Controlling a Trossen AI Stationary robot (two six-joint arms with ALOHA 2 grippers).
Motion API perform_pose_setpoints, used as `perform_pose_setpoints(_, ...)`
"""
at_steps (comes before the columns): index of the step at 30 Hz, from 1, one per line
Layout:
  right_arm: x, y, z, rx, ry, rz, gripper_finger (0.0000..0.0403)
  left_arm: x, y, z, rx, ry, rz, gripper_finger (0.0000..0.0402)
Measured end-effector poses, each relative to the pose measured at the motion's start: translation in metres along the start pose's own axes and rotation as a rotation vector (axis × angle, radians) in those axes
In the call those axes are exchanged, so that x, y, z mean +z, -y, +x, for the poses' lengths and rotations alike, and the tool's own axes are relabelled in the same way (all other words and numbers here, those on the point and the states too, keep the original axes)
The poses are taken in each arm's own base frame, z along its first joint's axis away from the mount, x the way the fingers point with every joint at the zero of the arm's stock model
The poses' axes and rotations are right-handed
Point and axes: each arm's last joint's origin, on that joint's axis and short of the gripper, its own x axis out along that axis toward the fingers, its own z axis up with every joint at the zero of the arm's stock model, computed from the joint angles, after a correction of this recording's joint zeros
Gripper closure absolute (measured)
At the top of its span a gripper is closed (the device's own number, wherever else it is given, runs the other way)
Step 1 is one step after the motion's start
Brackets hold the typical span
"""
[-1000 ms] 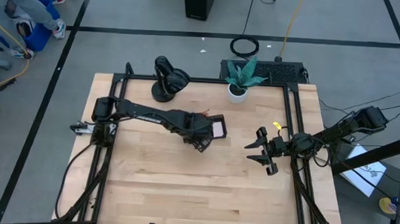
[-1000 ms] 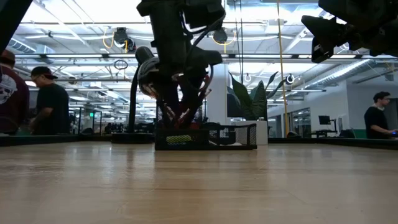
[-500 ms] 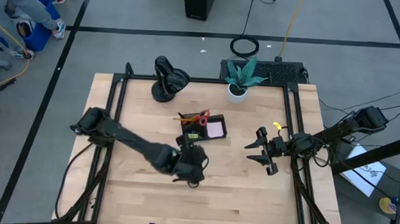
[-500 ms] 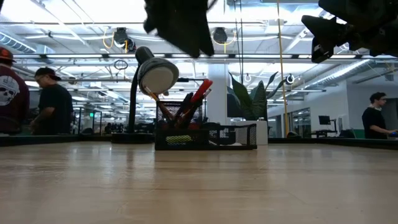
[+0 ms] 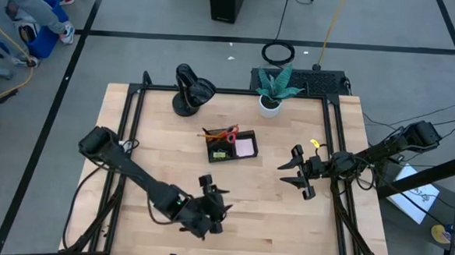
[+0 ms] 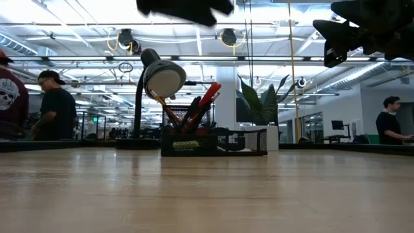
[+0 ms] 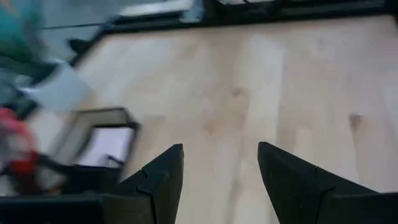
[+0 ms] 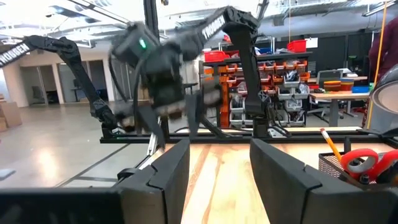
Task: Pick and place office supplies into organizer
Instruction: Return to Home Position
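The black organizer (image 5: 229, 145) stands on the table's middle, toward the far side. Its taller section holds the red-handled scissors (image 5: 225, 134) and orange pencils (image 6: 165, 107), which lean upright against its wall. The pink sticky-note pad (image 5: 244, 148) and a yellow-green piece (image 5: 218, 153) lie in its low compartments. My left gripper (image 5: 212, 202) hangs open near the table's near edge, well clear of the organizer (image 7: 93, 146). My right gripper (image 5: 295, 172) waits open at the table's right side, off the surface, facing the organizer (image 8: 360, 167).
A black desk lamp (image 5: 190, 90) and a white plant pot (image 5: 271, 105) stand at the far edge. A small yellow object (image 5: 315, 143) sits by the right frame rail. Bare wood lies between the two grippers. People stand in the room beyond (image 6: 55, 107).
My left gripper has drawn back from over the organizer toward the table's near edge and risen, leaving the scissors and pencils standing in the taller section. The organizer has stayed where it was.
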Motion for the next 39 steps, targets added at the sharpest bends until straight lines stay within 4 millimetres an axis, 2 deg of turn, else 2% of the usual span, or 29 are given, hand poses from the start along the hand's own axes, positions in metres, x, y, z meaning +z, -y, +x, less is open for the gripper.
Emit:
perform_pose_setpoints(5, 0.000, 0.000, 0.000, 0.000, -0.002, 0.000, 0.0243, -0.043, 0.008, 0.011, -0.243, 0.101, -0.026, 0.0190)
perform_pose_setpoints(7, 0.000, 0.000, 0.000, 0.000, -0.001, 0.000, 0.0243, -0.060, 0.005, 0.013, -0.306, 0.159, -0.040, 0.0190)
perform_pose_setpoints(10, 0.000, 0.000, 0.000, 0.000, -0.003, -0.001, 0.0243, -0.077, -0.009, 0.011, -0.401, 0.232, -0.036, 0.0190)
perform_pose_setpoints(14, 0.000, 0.000, 0.000, 0.000, -0.004, -0.001, 0.0243, -0.112, -0.036, 0.003, -0.397, 0.240, -0.050, 0.0190)
perform_pose_setpoints(16, -0.001, 0.000, 0.000, 0.000, -0.005, -0.001, 0.0243, -0.123, -0.051, -0.003, -0.388, 0.271, -0.081, 0.0190)
perform_pose_setpoints(26, 0.000, 0.000, 0.000, 0.000, -0.003, -0.013, 0.0243, -0.143, -0.102, -0.025, -0.379, 0.357, -0.047, 0.0190)
perform_pose_setpoints(31, 0.010, 0.004, -0.001, -0.071, 0.091, 0.014, 0.0243, -0.153, -0.123, -0.033, -0.405, 0.451, -0.078, 0.0190)
perform_pose_setpoints(36, 0.004, 0.012, -0.001, -0.131, 0.026, 0.014, 0.0243, -0.163, -0.143, -0.034, -0.398, 0.524, -0.089, 0.0190)
perform_pose_setpoints(39, -0.002, 0.015, -0.001, -0.082, -0.042, 0.023, 0.0243, -0.168, -0.148, -0.030, -0.418, 0.498, -0.069, 0.0190)
